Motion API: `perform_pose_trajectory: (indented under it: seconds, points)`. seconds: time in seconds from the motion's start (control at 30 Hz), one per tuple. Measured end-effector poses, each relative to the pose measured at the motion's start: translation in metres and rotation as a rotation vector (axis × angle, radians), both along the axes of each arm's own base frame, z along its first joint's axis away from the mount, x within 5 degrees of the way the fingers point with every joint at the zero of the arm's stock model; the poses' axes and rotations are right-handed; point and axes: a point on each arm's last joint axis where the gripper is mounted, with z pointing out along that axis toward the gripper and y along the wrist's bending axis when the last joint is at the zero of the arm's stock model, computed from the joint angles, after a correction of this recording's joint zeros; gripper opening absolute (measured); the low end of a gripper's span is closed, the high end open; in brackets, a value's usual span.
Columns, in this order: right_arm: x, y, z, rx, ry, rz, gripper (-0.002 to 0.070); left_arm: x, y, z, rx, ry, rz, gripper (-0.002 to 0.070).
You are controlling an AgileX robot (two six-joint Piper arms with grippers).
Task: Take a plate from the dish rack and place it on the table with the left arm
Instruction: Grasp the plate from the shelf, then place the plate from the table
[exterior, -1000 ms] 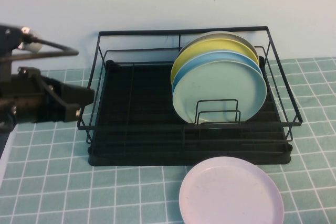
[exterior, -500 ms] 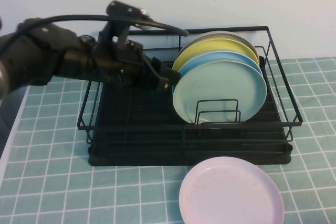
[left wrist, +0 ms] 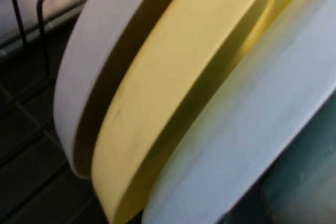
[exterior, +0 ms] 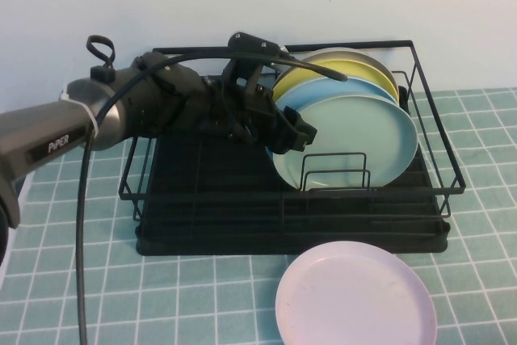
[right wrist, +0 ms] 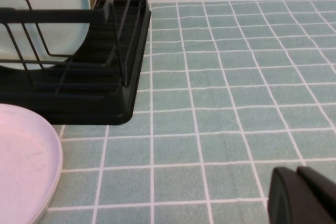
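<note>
My left arm (exterior: 121,115) reaches across the dish rack (exterior: 291,199) from its left end. My left gripper (exterior: 292,132) sits at the left edge of the plate (exterior: 355,139), at about mid-height of that edge. The fingers are partly open, but whether they are closing, and whether they grip anything, cannot be determined: the gripper body covers the contact zone in the high view, and the left wrist view shows no fingers.

The plate stands on edge in the rack, directly ahead of my left gripper and nearest the front. Its lower part sits behind the wire loop dividers (exterior: 335,174). Behind it, stacked on edge, are a sky-blue plate (exterior: 323,89), a yellow plate (exterior: 319,70) and a grey-white plate (exterior: 355,56). The left wrist view shows the rims of these plates at close range, the yellow plate between a white one and a pale one.

A pinkish-white plate (exterior: 355,296) lies flat on the table (exterior: 81,280), in front of the rack and below my left gripper.

My right gripper (right wrist: 302,195) hovers low over the table, well apart from the rack's right corner. Its two dark tips meet.
</note>
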Motion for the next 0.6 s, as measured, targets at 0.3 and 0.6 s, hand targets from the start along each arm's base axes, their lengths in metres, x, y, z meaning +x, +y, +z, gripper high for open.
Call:
perform_pose_trajectory:
  seconds: [0.3,0.6]
  points:
    - [0.000,0.000,0.000,0.000,0.000,0.000,-0.0001,0.004,0.001,0.006,0.038,-0.062,-0.013,0.0151]
    - [0.000,0.000,0.000,0.000,0.000,0.000,-0.0001,-0.036,0.006,0.113,-0.113,-0.150,-0.139,0.0089]
